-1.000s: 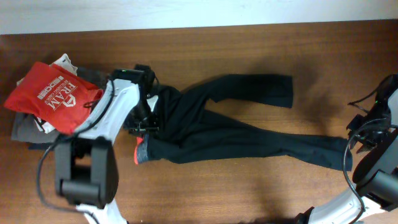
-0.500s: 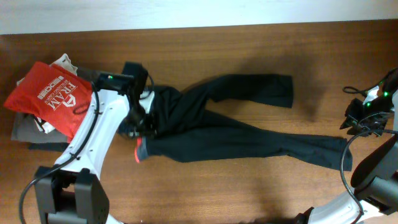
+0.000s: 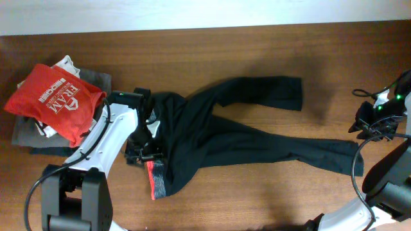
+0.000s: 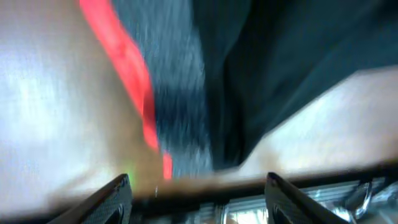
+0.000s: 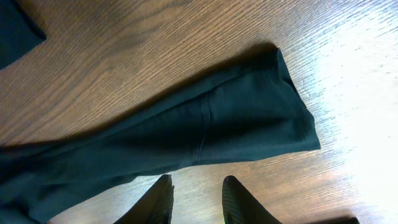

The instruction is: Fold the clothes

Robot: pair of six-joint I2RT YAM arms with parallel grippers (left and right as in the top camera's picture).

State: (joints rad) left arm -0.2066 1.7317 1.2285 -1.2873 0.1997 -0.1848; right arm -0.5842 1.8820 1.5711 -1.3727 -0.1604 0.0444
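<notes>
The black leggings [image 3: 244, 138] lie spread on the wooden table, legs pointing right, one toward the back right and one toward the right edge. The grey waistband [image 3: 158, 181] with its orange-red lining is turned toward the front left. My left gripper [image 3: 142, 156] is right beside the waistband; in the blurred left wrist view its fingers [image 4: 196, 190] stand wide apart, with the waistband [image 4: 180, 93] just ahead. My right gripper [image 3: 376, 122] is at the right edge, open and empty [image 5: 199, 200], over bare wood near the long leg's cuff [image 5: 261, 118].
A red T-shirt with white print [image 3: 54, 99] lies on grey folded garments [image 3: 32, 131] at the far left. The table's back edge meets a white strip [image 3: 205, 13]. Bare wood [image 3: 270, 199] shows in front of the leggings.
My left gripper has moved toward the front and the waistband has swung frontward, showing more red lining. My right arm rose from the leg end earlier and has since moved a little more.
</notes>
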